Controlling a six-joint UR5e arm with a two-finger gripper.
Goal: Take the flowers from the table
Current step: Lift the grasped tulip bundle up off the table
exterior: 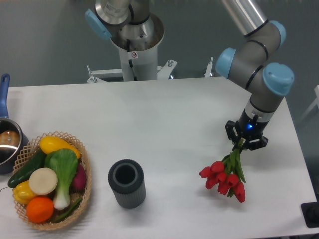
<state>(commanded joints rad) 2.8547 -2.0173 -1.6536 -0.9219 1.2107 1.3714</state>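
Note:
The flowers (225, 178), a bunch of red tulips on green stems, hang at the right side of the white table (164, 119). Their red heads point down and to the left, and the stems run up into my gripper (242, 144). The gripper is shut on the upper ends of the stems. A faint shadow lies on the table under the red heads, so the bunch looks lifted or barely touching. The stem tips show between the gripper's fingers.
A dark grey ribbed vase (127, 183) stands upright near the front middle. A wicker basket (83, 164) of vegetables and fruit sits at the front left, beside a pot with a blue handle (6, 139). The arm's base (134, 40) rises behind the table.

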